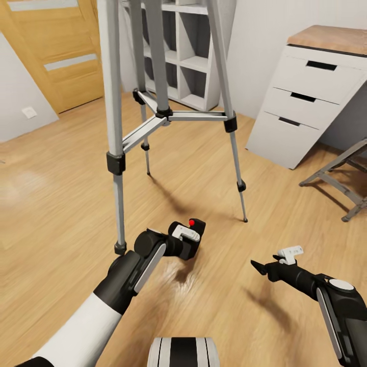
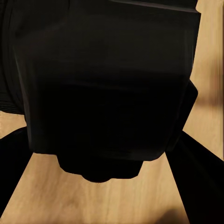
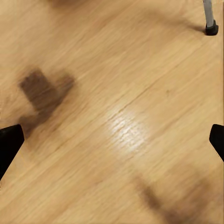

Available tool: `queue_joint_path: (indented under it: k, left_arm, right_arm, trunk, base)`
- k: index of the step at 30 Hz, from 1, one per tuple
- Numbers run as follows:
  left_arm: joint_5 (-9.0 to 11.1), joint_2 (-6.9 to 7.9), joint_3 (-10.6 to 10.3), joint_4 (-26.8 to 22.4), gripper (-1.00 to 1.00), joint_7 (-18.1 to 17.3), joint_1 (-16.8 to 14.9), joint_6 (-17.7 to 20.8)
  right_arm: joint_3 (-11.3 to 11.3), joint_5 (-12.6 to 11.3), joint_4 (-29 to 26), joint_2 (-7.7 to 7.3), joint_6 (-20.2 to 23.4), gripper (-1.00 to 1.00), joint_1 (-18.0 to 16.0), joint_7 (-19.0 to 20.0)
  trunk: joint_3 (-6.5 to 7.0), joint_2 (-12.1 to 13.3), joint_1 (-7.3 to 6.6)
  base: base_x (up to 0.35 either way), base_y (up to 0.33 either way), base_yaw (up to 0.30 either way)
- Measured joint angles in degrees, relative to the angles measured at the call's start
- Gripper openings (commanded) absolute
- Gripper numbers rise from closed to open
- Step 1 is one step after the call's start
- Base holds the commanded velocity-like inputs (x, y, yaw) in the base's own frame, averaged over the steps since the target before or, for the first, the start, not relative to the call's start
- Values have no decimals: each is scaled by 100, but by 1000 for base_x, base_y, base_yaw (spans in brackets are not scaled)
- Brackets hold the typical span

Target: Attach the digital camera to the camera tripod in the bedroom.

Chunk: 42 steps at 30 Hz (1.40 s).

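The digital camera (image 1: 198,227), a chunky black body with a red button (image 1: 192,223) on top, is held well above the plank floor, with my left gripper (image 1: 187,243) shut on it. In the left wrist view the camera (image 2: 107,88) sits between the two dark fingers (image 2: 11,161). The camera tripod (image 1: 163,115) stands right behind it on three silver-grey legs with black collars; its head is out of view above. My right gripper (image 1: 261,266) hangs open over bare floor to the right, with fingertips (image 3: 10,142) spread wide and a tripod foot (image 3: 211,29) beyond.
A white drawer unit with a wooden top (image 1: 311,86) stands at the right, with a grey wooden stool (image 1: 341,176) in front of it. White cube shelves (image 1: 188,61) are behind the tripod, and a wooden door (image 1: 56,51) is at the left. Open floor lies between my arms.
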Motion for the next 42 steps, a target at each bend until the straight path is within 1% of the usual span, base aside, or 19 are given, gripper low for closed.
queue_joint_path:
  k: [6,7,8,12,16,27,34,36,37,42]
  left_arm:
    - [18,-32,6,-13,-100,-6,39,0]
    - [53,-74,8,-14,-100,-6,78,0]
    - [28,-75,9,-14,-100,-7,79,0]
    - [44,-159,10,-5,-100,-2,142,0]
    - [42,-199,10,15,-100,-1,168,0]
    - [20,-237,13,53,-100,4,293,0]
    - [15,-241,34,55,-100,7,425,0]
    - [14,-242,39,56,-100,7,448,0]
    - [26,-249,45,61,-100,8,476,0]
    - [30,-251,48,71,-100,9,487,0]
  right_arm:
    - [-1,0,0,-15,0,100,-2,0]
    - [-1,0,-1,-23,0,100,-2,2]
    - [-1,0,-1,-23,0,100,-2,2]
    - [-4,0,-1,-31,-3,100,-4,3]
    - [-5,0,-1,-37,-6,100,-8,3]
    - [-6,-1,-2,-37,-8,100,-28,5]
    - [-18,-1,1,-57,-2,100,-48,6]
    - [-54,0,0,-58,-2,100,-51,7]
    - [-162,2,-2,-50,-2,100,-56,8]
    - [-205,-2,0,-48,-1,100,-85,9]
  trunk:
    - [133,8,-15]
    - [155,9,-18]
    - [177,11,-21]
    - [266,16,-31]
    - [355,22,-41]
    - [599,36,-70]
    - [754,46,-88]
    - [798,48,-93]
    - [820,50,-95]
    - [931,56,-108]
  base:
    - [0,0,0]
    - [0,0,0]
    - [0,0,0]
    - [0,0,0]
    - [0,0,0]
    - [0,0,-17]
    - [0,0,-193]
    - [0,0,-249]
    - [0,0,-260]
    - [0,0,-263]
